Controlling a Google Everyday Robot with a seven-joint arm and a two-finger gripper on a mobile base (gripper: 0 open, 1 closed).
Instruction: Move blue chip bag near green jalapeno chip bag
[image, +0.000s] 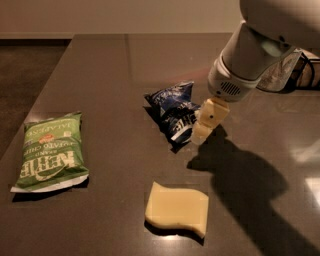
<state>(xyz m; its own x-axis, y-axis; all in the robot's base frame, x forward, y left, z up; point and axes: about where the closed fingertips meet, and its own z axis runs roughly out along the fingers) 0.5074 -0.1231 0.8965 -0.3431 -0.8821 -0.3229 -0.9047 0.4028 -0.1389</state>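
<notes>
The blue chip bag (172, 111) is a small, wrinkled dark navy bag with white lettering, lying near the middle of the dark table. The green jalapeno chip bag (50, 150) lies flat at the left, well apart from the blue bag. My gripper (204, 126) hangs from the white arm at the upper right. Its pale tips are at the blue bag's right edge, over its lower right corner.
A pale yellow sponge (177, 208) lies at the front, below the blue bag. The dark table (110, 70) has its left edge running beside the green bag. The arm's shadow falls on the table to the right.
</notes>
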